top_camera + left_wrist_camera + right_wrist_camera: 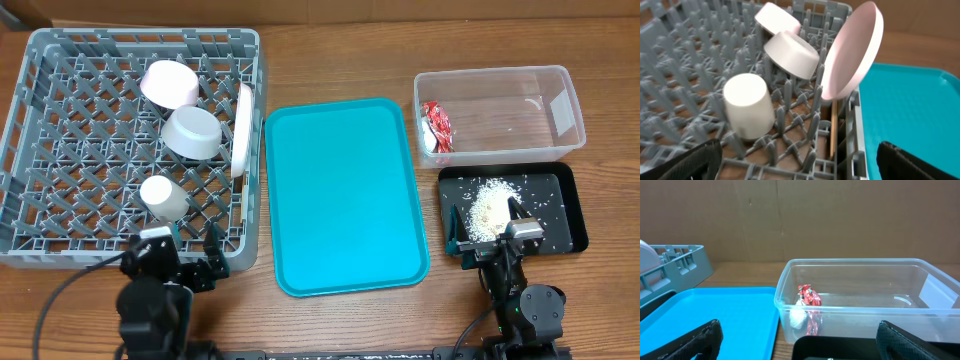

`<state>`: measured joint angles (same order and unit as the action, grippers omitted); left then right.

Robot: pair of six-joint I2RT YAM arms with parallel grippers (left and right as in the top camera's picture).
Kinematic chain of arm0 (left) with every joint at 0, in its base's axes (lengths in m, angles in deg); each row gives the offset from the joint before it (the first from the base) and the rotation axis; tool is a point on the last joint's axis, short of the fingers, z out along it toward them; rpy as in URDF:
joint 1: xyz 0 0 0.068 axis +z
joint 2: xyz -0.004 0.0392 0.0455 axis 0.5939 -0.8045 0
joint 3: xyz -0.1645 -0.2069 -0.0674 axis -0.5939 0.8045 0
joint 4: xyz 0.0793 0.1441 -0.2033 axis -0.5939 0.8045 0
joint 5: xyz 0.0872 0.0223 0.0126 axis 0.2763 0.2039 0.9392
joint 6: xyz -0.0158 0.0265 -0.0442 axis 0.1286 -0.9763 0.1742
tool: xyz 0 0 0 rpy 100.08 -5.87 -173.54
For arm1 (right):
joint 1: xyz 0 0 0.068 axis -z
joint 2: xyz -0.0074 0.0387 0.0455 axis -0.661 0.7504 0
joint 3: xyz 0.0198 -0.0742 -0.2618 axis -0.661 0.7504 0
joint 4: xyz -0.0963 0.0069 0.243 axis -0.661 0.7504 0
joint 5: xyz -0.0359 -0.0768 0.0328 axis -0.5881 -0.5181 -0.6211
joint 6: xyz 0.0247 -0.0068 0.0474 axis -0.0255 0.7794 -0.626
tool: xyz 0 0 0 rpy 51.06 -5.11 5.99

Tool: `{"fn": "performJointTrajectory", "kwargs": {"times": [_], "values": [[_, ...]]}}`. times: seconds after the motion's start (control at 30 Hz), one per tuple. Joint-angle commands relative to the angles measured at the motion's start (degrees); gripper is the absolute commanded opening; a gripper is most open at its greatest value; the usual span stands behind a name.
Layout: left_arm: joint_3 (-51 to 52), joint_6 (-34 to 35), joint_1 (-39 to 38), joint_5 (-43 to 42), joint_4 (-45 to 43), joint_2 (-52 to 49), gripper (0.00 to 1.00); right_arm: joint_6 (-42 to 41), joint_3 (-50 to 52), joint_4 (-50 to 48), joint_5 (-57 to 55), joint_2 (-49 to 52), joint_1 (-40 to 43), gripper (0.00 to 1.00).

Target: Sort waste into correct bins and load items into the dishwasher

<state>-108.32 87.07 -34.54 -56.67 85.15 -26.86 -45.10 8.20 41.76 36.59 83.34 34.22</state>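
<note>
Robot lab bench, staged as a mock kitchen clean-up.
Bare wooden table (pixel 330 60) with a plain cardboard backdrop (pixel 790 220). The left arm (pixel 150 305) and right arm (pixel 530 310) are mounted at the near edge. A grey dish rack (pixel 130 36) sits on the tabletop as the dishwasher. A clear tub (pixel 560 90) and black tray (pixel 560 215) serve as bins, beside a teal tray (pixel 345 200).
</note>
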Motion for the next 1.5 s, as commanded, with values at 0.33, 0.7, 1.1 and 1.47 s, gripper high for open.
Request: {"fn": "performJointTrajectory", "kwargs": {"times": [0.33, 0.7, 1.1, 1.47], "values": [[24.5, -2.1, -3.1, -0.8, -35.2, 11.9, 1.00, 0.2, 0.6, -0.3, 0.1, -0.6, 0.1, 1.00], [25.8, -3.5, -3.1, -4.3, -33.4, 11.8, 1.00, 0.2, 0.6, -0.3, 0.1, -0.6, 0.1, 1.00], [25.8, -3.5, -3.1, -4.3, -33.4, 11.8, 1.00, 0.2, 0.6, -0.3, 0.1, -0.6, 0.1, 1.00], [25.8, -3.5, -3.1, -4.3, -33.4, 11.8, 1.00, 0.2, 0.6, -0.3, 0.1, -0.6, 0.1, 1.00]]}}
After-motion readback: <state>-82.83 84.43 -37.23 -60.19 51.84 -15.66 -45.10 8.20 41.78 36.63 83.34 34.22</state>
